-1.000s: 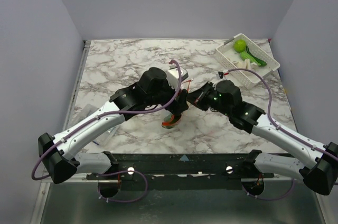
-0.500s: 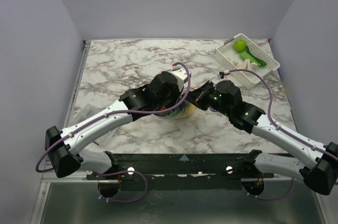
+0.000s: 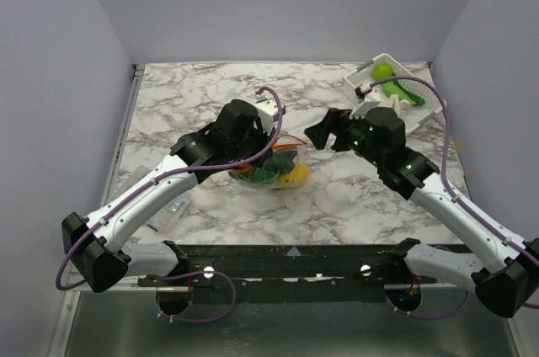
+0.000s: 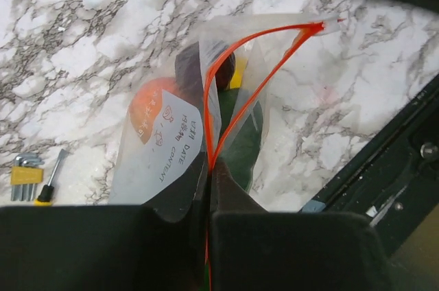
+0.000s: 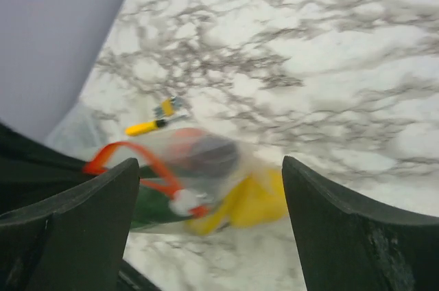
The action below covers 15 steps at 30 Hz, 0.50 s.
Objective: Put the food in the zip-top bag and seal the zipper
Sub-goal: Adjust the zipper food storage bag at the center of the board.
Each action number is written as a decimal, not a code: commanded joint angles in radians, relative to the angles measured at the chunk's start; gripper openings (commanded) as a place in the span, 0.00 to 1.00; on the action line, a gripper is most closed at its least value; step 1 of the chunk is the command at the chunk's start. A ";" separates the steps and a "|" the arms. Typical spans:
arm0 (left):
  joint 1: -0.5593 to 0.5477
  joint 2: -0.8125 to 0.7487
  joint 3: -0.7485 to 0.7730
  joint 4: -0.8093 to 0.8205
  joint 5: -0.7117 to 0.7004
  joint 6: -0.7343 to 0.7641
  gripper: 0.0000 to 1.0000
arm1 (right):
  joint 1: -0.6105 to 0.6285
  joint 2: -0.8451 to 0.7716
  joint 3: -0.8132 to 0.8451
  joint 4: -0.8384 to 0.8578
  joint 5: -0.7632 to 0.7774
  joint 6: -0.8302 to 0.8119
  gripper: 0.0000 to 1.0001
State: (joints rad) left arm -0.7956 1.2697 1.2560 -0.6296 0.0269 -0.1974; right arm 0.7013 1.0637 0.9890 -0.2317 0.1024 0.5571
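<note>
Near the centre of the overhead view, the left gripper [image 4: 209, 178] has its fingers pressed together, pinching one end of the zipper [image 4: 206, 106]. The rest of the red strip gapes in an open loop. The bag [image 3: 278, 173] slumps on the marble table [image 3: 185, 96] just below that gripper, with the food [image 4: 149, 102] inside it in orange, dark purple, yellow and dark green. To its right the right gripper [image 3: 324, 131] hangs empty with fingers spread wide, and a white basket [image 3: 421, 109] sits in the upper right corner.
</note>
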 commanded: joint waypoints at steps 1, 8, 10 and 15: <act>0.093 -0.080 -0.032 0.029 0.291 0.024 0.00 | -0.274 -0.040 -0.104 0.160 -0.397 -0.300 0.85; 0.171 -0.074 -0.030 0.010 0.446 -0.012 0.00 | -0.474 0.028 -0.268 0.644 -1.009 -0.245 0.82; 0.191 -0.065 -0.022 -0.004 0.476 -0.040 0.00 | -0.476 0.001 -0.391 0.908 -1.100 -0.154 0.87; 0.242 -0.040 -0.020 -0.019 0.574 -0.099 0.00 | -0.476 -0.021 -0.494 0.986 -1.048 -0.181 0.99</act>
State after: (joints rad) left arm -0.5919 1.2140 1.2270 -0.6441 0.4515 -0.2329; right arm 0.2283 1.0561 0.5110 0.5522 -0.8314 0.3897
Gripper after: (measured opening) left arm 0.017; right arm 0.991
